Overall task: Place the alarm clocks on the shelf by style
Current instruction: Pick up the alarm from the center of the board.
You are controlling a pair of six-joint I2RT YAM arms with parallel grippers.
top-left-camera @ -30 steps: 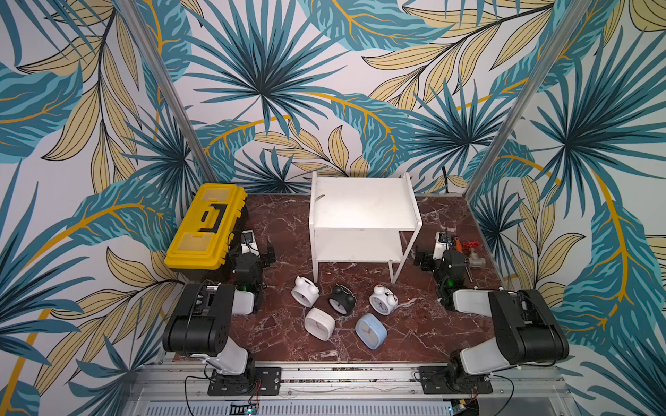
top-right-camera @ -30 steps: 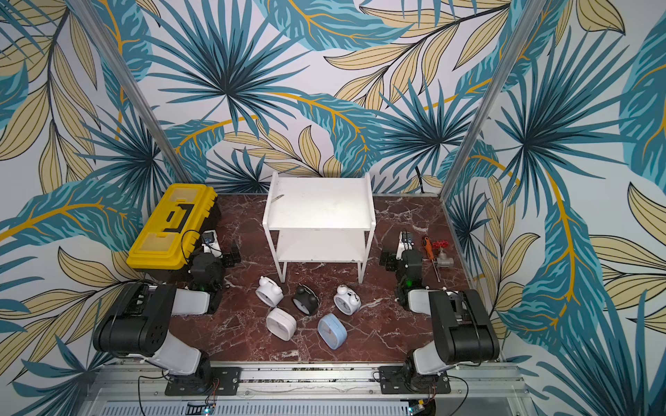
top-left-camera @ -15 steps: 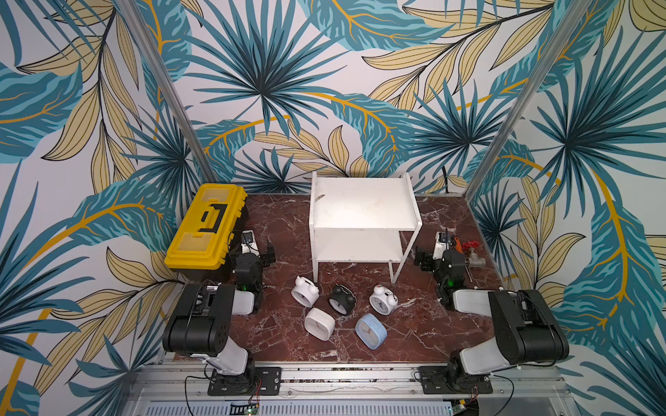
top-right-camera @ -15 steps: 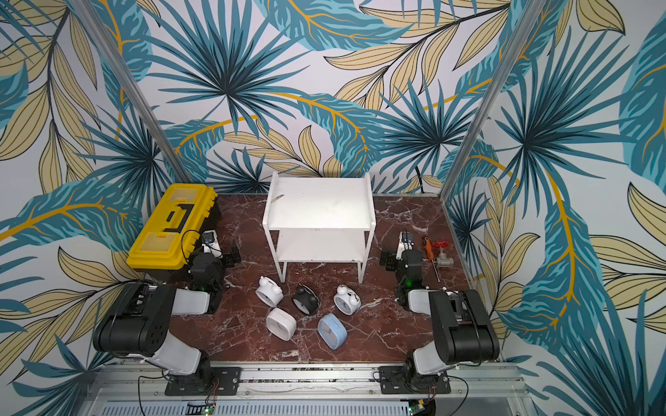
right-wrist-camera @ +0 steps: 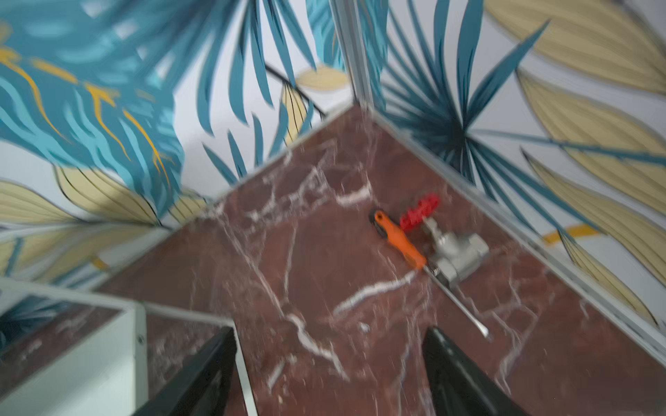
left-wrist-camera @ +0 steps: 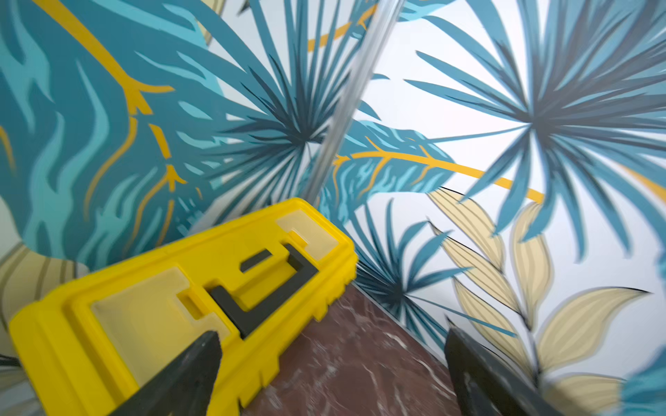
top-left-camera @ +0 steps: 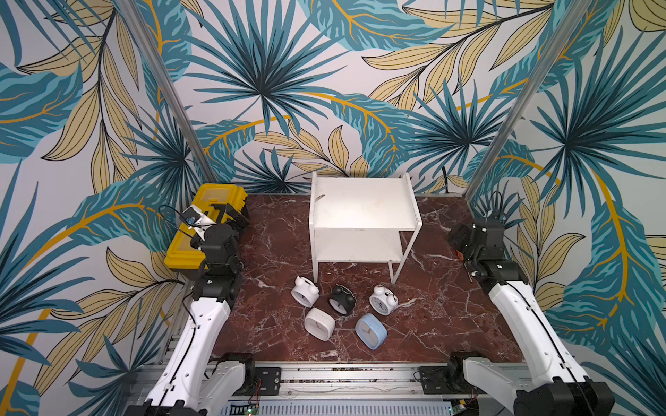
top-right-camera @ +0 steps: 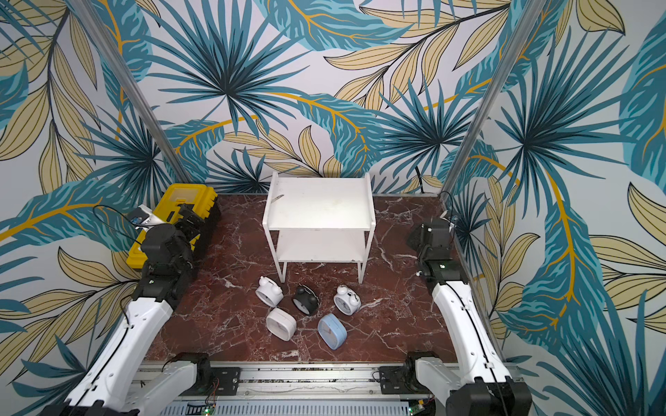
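Five alarm clocks lie on the marble floor in front of the shelf [top-left-camera: 364, 205], seen in both top views. They are a white twin-bell [top-left-camera: 304, 292], a black twin-bell [top-left-camera: 340, 302], another white twin-bell [top-left-camera: 383, 302], a white rounded-square [top-left-camera: 319, 323] and a light blue rounded-square [top-left-camera: 371, 330]. Both shelf boards are bare. My left gripper [left-wrist-camera: 331, 331] hangs open beside the yellow toolbox, far from the clocks. At the right of the shelf, my right gripper [right-wrist-camera: 328, 329] stands open near the screwdriver and valve, holding nothing. A shelf corner [right-wrist-camera: 72, 360] shows beside it.
The yellow toolbox [top-left-camera: 205, 223] stands at the back left against the wall. An orange-handled screwdriver [right-wrist-camera: 400, 241] and a metal valve with a red knob [right-wrist-camera: 457, 252] lie in the back right corner. Leaf-patterned walls close three sides.
Both arms have unfolded from their low rest pose and risen. The left gripper now sits over the toolbox edge, the right one lower near the right wall. The clocks have not moved.
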